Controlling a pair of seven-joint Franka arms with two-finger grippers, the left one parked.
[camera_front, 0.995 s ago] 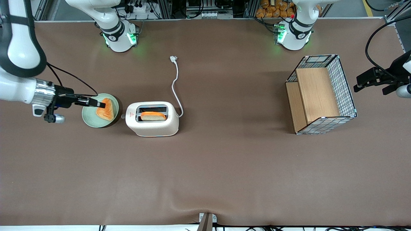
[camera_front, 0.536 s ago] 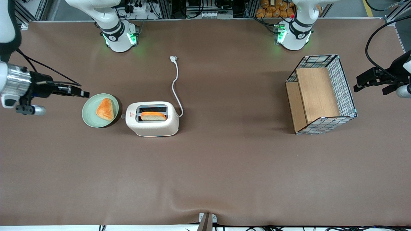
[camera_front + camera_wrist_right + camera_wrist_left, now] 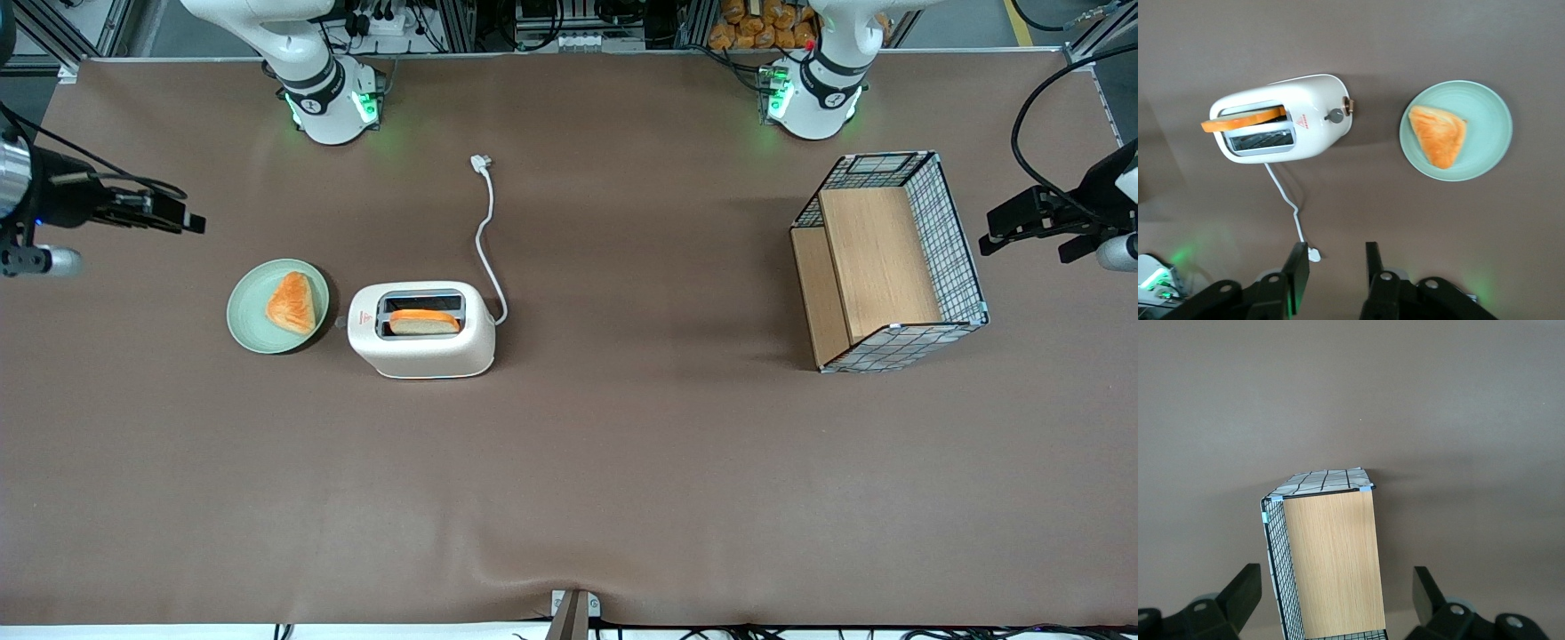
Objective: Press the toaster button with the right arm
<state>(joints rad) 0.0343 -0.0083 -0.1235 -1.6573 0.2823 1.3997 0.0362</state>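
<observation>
Right arm raised clear of the toaster, gripper open and empty.

You see the table (image 3: 622,462) carrying the wire basket (image 3: 889,262) toward the parked arm's end. The toaster (image 3: 420,331) stands mid-table holding one bread slice (image 3: 424,320); the plate (image 3: 258,331) sits just beside its button (image 3: 1334,116) end. The gripper (image 3: 182,219) hovers near the plate, farther from the front camera, touching nothing.

place: robotics lab | signs: arm bases (image 3: 324,98) bolted at brown-matted table (image 3: 622,462); cabling, aluminium framing at its edge
</observation>
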